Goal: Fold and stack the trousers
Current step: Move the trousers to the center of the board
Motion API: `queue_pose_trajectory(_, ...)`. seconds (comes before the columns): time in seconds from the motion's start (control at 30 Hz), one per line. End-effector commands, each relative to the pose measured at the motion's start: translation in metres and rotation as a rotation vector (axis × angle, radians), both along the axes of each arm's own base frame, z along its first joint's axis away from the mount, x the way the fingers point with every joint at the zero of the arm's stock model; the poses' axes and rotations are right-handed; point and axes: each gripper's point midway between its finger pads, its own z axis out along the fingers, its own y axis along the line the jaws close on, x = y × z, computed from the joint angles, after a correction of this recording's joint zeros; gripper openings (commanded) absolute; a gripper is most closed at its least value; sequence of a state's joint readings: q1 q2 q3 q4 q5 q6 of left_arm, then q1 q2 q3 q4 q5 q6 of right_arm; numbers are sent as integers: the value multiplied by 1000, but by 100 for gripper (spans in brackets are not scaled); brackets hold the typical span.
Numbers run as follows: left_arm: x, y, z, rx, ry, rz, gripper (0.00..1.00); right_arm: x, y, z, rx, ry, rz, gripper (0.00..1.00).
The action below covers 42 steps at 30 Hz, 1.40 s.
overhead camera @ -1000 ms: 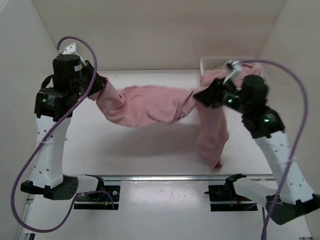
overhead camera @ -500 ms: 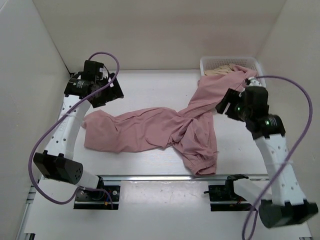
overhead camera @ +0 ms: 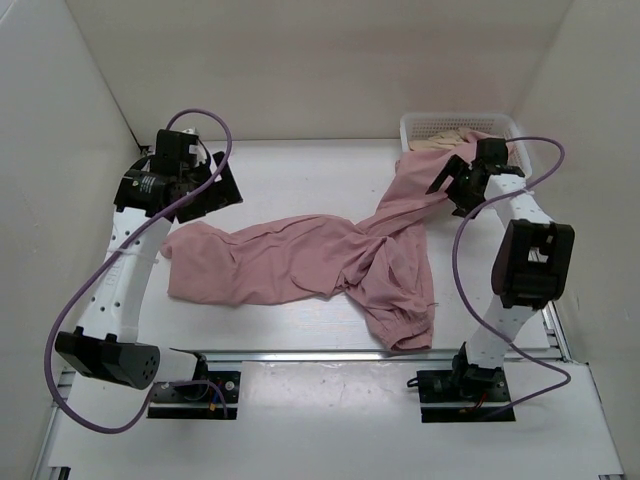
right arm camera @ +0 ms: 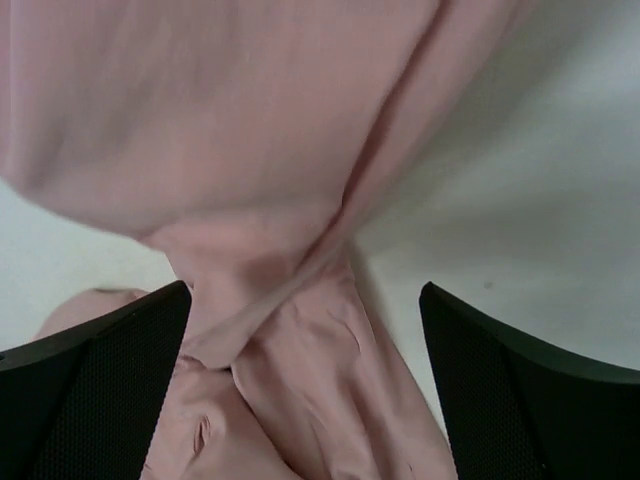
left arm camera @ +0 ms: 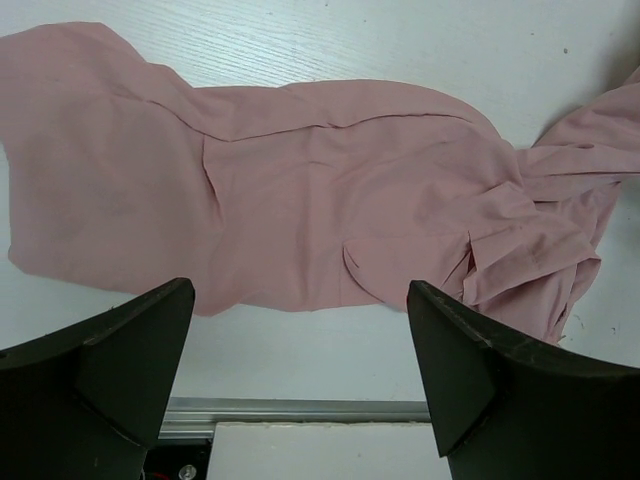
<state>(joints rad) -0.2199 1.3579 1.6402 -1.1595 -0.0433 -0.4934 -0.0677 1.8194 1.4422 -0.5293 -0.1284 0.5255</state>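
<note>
Since half a second ago, pulls the right gripper (overhead camera: 455,190) back toward the basket (overhead camera: 408,128), elbow folded tight; barely shifts the left gripper (overhead camera: 205,188). Holds both sets of jaws wide apart — gripping nothing. Leaves the trousers (overhead camera: 300,255) unmoved, sprawled on the table (overhead camera: 300,170): one leg stretched left below the left gripper, waist bunched near the front edge, other leg running up to the right, its end draped over the basket rim beside a beige garment (overhead camera: 440,143). Hangs the right gripper just above that leg.
</note>
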Motion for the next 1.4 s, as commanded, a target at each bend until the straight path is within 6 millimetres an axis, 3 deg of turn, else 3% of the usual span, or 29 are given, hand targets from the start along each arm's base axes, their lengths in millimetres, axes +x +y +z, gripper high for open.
queue_pose_trajectory(0.0,-13,7,10,32,-26,-10,100,43,4,24,54,-136,0,100)
queue_pose_trajectory(0.03,-13,8,10,39,-27,-4,100,47,4,19,54,-127,-1,98)
queue_pose_trajectory(0.13,-13,8,10,39,-27,-4,100,61,3,3,56,-108,-1,72)
queue_pose_trajectory(0.17,-13,8,10,39,-27,-4,100,61,3,3,56,-108,-1,57)
queue_pose_trajectory(0.2,-15,9,9,41,-17,-4,100,63,3,10,54,-134,-1,17)
queue_pose_trajectory(0.23,-15,9,9,41,-17,-4,100,60,8,17,54,-145,9,3)
queue_pose_trajectory(0.27,-15,9,9,41,-17,-4,100,58,12,48,38,-212,24,0)
queue_pose_trajectory(0.33,-15,9,9,41,-17,-4,100,45,34,81,-25,-282,80,0)
queue_pose_trajectory(0.4,-15,9,9,41,-17,-4,100,31,50,148,-90,-433,108,0)
queue_pose_trajectory(0.5,-18,10,13,50,-7,-11,100,12,115,213,-102,-594,306,0)
queue_pose_trajectory(0.53,-20,12,15,57,-7,-5,100,2,150,221,-84,-617,427,0)
queue_pose_trajectory(0.67,-34,48,37,57,-48,185,100,-2,255,184,-16,-539,756,0)
queue_pose_trajectory(0.7,-38,57,39,61,-50,228,100,-15,284,174,45,-509,870,0)
queue_pose_trajectory(0.73,-47,66,41,66,-52,267,100,-27,324,148,88,-428,988,0)
queue_pose_trajectory(0.83,-59,93,46,79,-72,376,100,-56,378,103,162,-301,1144,27)
queue_pose_trajectory(0.87,-61,98,49,78,-82,395,100,-59,382,103,164,-300,1153,49)
queue_pose_trajectory(0.9,-65,106,48,79,-83,426,100,-61,381,97,169,-276,1145,63)
queue_pose_trajectory(0.93,-70,108,49,77,-91,437,100,-64,380,111,176,-309,1139,74)
queue_pose_trajectory(1.0,-73,113,48,91,-91,449,100,-62,367,113,181,-322,1107,95)
queue_pose_trajectory(1.03,-73,113,44,93,-80,449,100,-66,358,136,159,-370,1088,100)
queue_pose_trajectory(1.1,-69,111,40,94,-69,432,100,-61,333,146,136,-377,1027,100)
queue_pose_trajectory(1.13,-64,106,39,78,-80,395,100,-69,320,171,129,-425,1010,100)
queue_pose_trajectory(1.17,-61,102,36,64,-66,379,100,-72,308,174,111,-430,986,100)
queue_pose_trajectory(1.2,-56,100,32,64,-53,356,100,-72,287,152,59,-375,931,94)
queue_pose_trajectory(1.23,-56,96,27,54,-39,330,100,-82,270,167,36,-405,900,81)
queue_pose_trajectory(1.27,-52,94,31,43,-60,323,100,-80,252,161,17,-395,850,58)
queue_pose_trajectory(1.3,-50,92,27,44,-55,308,100,-89,232,140,-17,-357,796,11)
queue_pose_trajectory(1.33,-49,92,25,44,-55,308,100,-93,222,128,-14,-330,769,0)
queue_pose_trajectory(1.37,-48,89,19,33,-43,284,100,-90,199,115,-28,-299,700,0)
